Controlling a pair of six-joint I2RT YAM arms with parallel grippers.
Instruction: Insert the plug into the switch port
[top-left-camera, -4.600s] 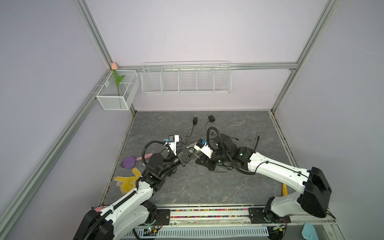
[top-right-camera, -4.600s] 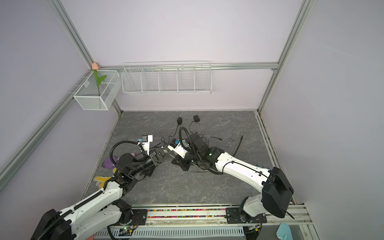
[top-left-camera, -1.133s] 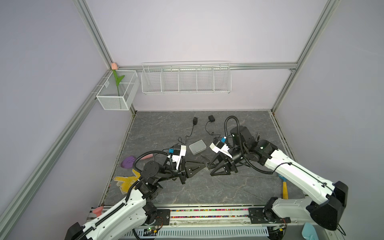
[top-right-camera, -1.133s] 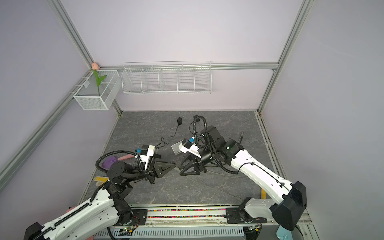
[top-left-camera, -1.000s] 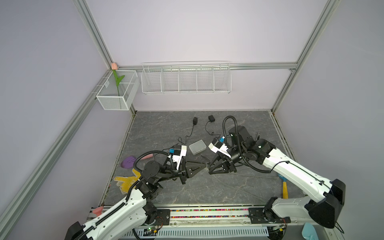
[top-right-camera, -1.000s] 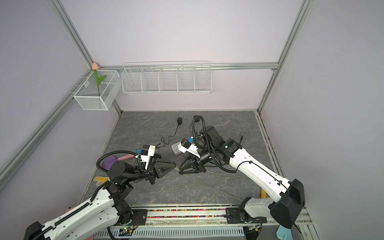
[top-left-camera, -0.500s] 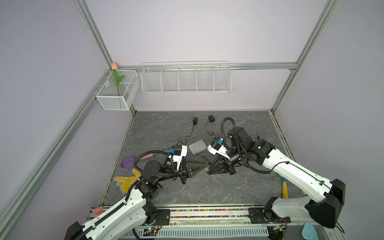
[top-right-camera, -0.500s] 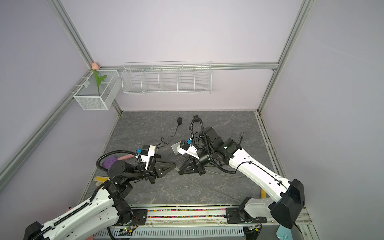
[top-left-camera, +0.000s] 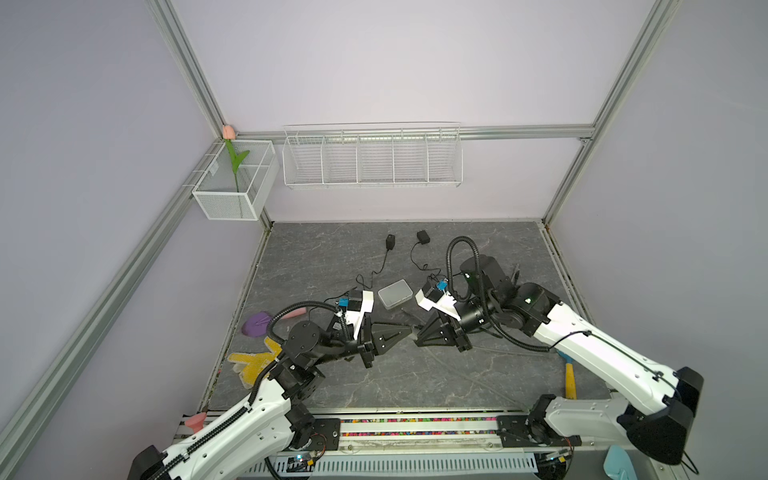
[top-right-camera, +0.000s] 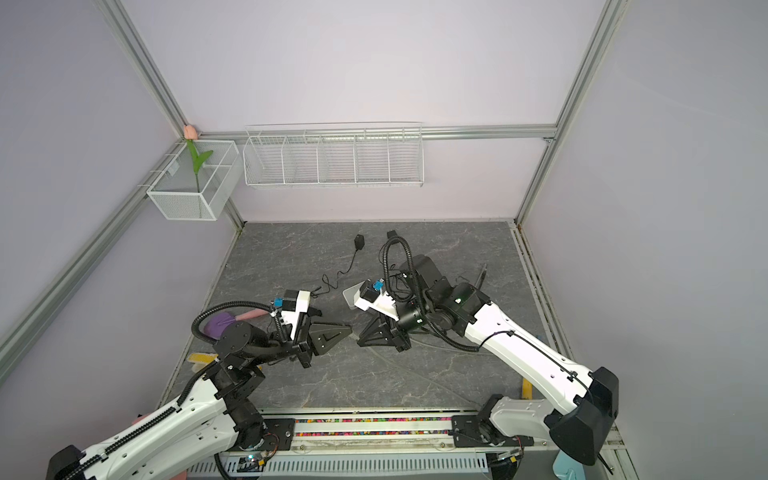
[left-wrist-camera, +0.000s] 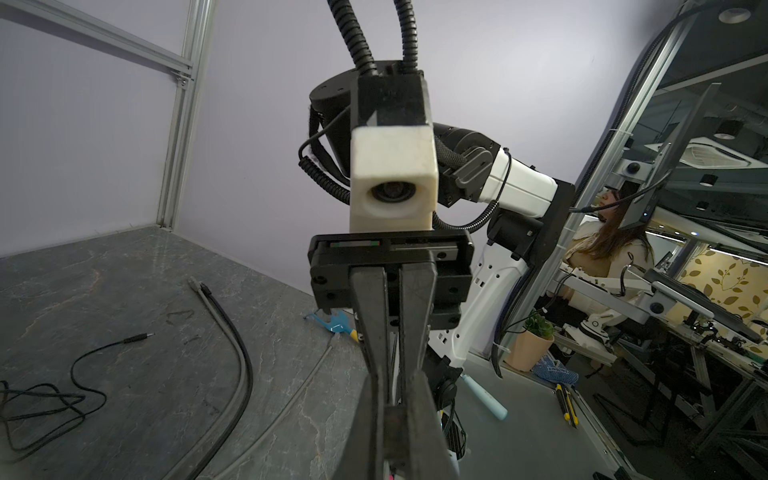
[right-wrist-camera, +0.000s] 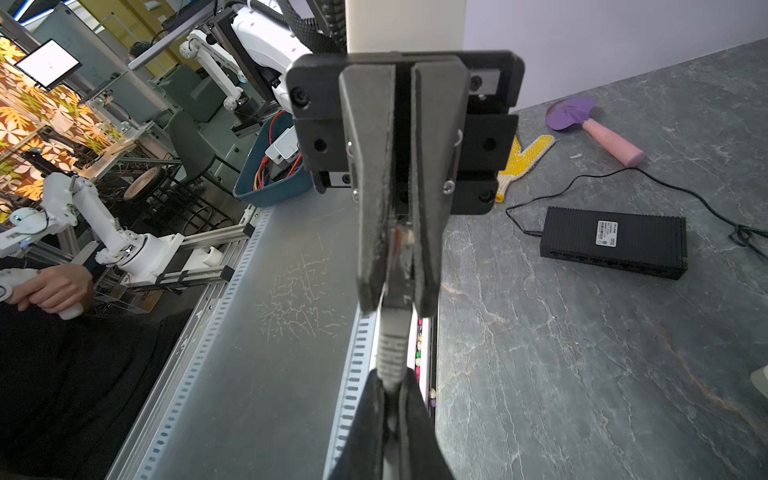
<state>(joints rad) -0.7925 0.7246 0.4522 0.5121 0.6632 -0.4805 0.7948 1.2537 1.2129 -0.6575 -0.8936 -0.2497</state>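
Grey cable (right-wrist-camera: 390, 345) — right fingers (right-wrist-camera: 365, 424) clamp it; left fingers (right-wrist-camera: 372, 199) pinch plug (right-wrist-camera: 400, 253).

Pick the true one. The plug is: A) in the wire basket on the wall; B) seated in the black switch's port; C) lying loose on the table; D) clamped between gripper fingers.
D: the right wrist view shows the plug clamped in the left gripper, its cable running into the right gripper, apart from the black switch.
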